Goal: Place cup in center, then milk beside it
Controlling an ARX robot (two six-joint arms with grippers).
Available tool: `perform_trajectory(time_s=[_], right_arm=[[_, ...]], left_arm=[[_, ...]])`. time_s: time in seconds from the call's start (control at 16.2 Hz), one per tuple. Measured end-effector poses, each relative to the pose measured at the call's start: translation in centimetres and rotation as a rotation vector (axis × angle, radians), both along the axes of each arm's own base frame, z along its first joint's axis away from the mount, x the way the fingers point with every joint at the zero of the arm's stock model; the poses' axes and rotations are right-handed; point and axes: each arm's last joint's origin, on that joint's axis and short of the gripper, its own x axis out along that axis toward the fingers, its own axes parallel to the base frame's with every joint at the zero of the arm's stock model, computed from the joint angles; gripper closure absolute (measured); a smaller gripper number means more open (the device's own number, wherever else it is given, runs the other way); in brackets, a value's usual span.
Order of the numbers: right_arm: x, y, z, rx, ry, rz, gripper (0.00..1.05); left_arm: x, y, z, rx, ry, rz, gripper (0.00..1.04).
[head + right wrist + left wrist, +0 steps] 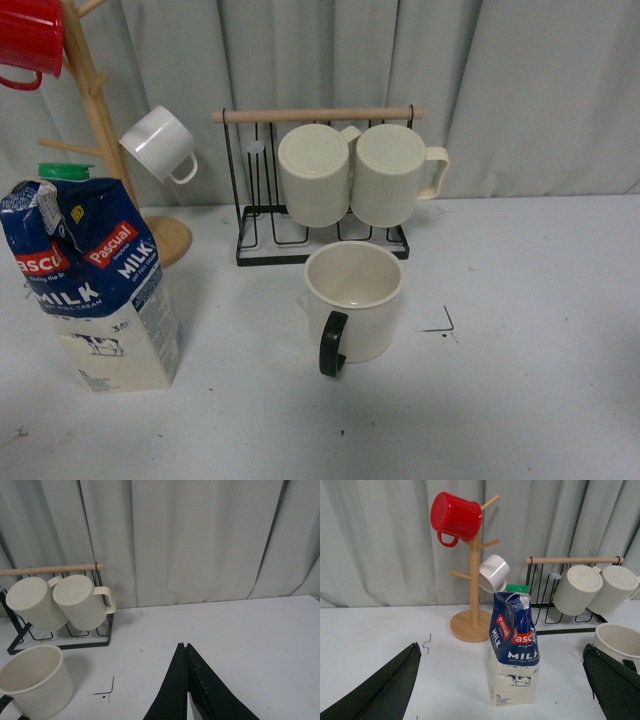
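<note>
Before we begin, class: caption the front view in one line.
Cup upright mid-table before the mug rack; milk carton stands apart at the left.

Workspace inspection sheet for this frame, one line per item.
Surface: white table, small black mark right of the cup.
Job's things: cup upright near centre, handle toward the robot; milk upright at far left, apart from it, top crumpled.
Clutter: mug tree with red mug and white cup; wire rack holding two ribbed mugs.
Hands: left hand open, facing the milk; right hand shut, empty.
Cables: nothing seen.
Surroundings: grey curtain behind.
</note>
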Motion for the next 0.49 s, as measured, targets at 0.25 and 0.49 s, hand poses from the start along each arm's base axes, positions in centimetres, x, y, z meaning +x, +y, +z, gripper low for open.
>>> perform_trajectory(time_s=[0.25,0.49], right_arm=[[-1.7,-1.6,-0.9,0.001,-0.021,-0.013,1.03],[-3.2,-1.5,-1.1,-0.001,-0.012,-0.003,1.03]], left_arm=[[0.0,0.0,0.0,0.000,0.000,0.000,0.07],[0.0,0.0,0.0,0.000,0.000,0.000,0.07]])
